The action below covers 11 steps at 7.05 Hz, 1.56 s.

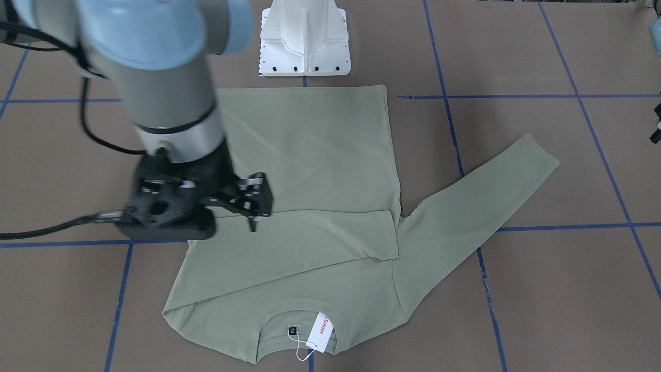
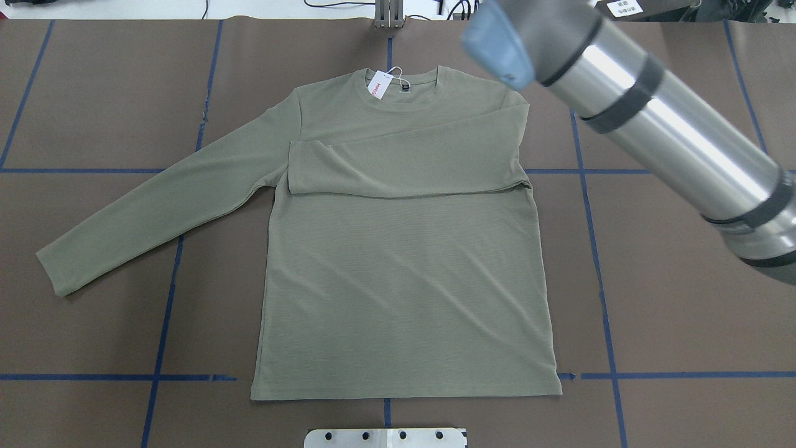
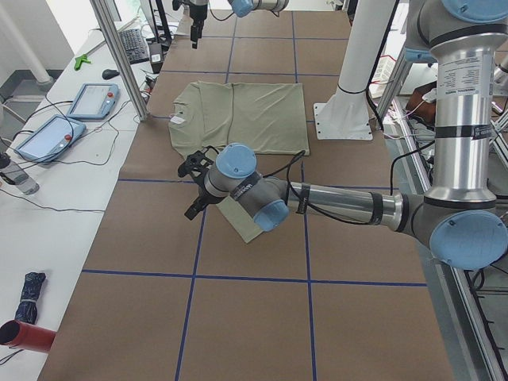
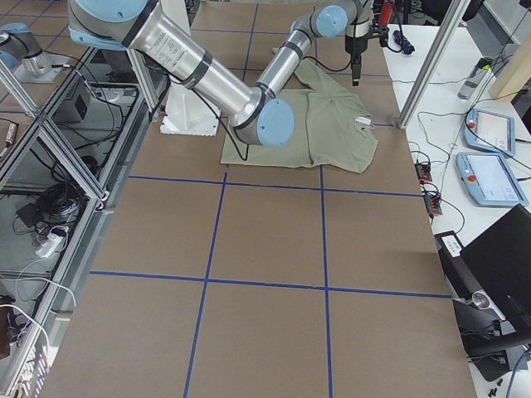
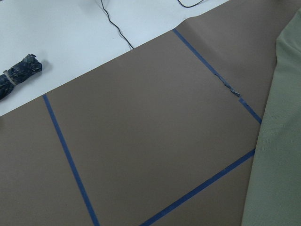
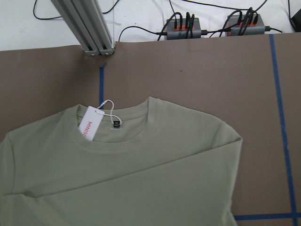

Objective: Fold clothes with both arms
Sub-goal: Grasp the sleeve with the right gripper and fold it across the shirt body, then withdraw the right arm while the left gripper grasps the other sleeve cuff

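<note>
The olive-green shirt [image 2: 398,261] lies flat on the brown table, with its collar and white hang tag [image 2: 377,85] at the far side. The sleeve on the robot's right is folded across the chest [image 2: 410,162]. The other sleeve [image 2: 155,211] lies spread out to the robot's left. My right gripper [image 1: 254,219] hovers over the folded sleeve's shoulder end; it is open and empty. My left gripper [image 3: 193,189] hangs above the spread sleeve's cuff and shows only in the exterior left view; it is open and empty. The left wrist view shows mostly the table, with the sleeve edge [image 5: 282,141] at the right.
The white pedestal base [image 1: 304,39] stands at the shirt's hem. Blue tape lines [image 2: 168,298] cross the table. An aluminium post [image 6: 89,26] and power boxes [image 6: 183,28] stand beyond the collar. Tablets [image 3: 91,99] and a rolled dark cloth [image 5: 21,73] lie on the white side table.
</note>
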Available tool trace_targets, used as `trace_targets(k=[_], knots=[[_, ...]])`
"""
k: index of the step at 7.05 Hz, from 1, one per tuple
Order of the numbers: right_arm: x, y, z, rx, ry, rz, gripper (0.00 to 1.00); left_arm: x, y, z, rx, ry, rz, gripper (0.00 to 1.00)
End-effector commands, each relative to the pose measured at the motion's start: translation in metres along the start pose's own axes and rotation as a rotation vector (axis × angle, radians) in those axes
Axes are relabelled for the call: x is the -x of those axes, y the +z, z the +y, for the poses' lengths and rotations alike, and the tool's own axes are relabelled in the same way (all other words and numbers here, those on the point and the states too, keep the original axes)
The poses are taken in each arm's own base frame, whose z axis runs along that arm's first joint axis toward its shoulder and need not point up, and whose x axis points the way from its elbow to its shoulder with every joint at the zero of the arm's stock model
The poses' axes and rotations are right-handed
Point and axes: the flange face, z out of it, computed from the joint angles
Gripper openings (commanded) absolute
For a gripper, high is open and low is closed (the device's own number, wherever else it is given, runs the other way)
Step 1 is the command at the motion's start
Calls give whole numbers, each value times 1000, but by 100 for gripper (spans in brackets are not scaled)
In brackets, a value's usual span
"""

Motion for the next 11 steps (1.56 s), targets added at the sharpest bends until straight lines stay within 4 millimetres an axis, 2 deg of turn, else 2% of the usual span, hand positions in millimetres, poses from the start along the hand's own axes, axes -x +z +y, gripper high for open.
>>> trace_targets(k=[1, 2, 3, 4, 5, 6, 8, 9, 10, 11], knots=[[-205, -21, 28, 35, -194, -29, 100, -61, 41, 61, 42, 0, -25, 100], [-296, -19, 46, 67, -220, -48, 100, -77, 58, 84, 75, 36, -35, 100], [-372, -16, 65, 82, -257, -37, 100, -97, 77, 102, 118, 60, -34, 100], [-428, -8, 91, 108, -266, -28, 100, -124, 92, 113, 120, 35, -5, 100], [-450, -13, 108, 105, -239, -21, 100, -155, 117, 128, 143, -6, 5, 100], [-456, -10, 117, 114, -226, -17, 100, -169, 129, 138, 156, -13, 10, 100], [-456, -10, 117, 113, -222, -13, 100, -168, 144, 153, 182, -1, -14, 98], [-457, -9, 118, 114, -221, -13, 100, -170, 148, 157, 193, 6, -11, 93], [-457, -9, 118, 114, -221, -12, 100, -173, 148, 158, 194, 12, -5, 81], [-457, -9, 118, 114, -221, -12, 100, -177, 150, 159, 200, 19, 2, 64]])
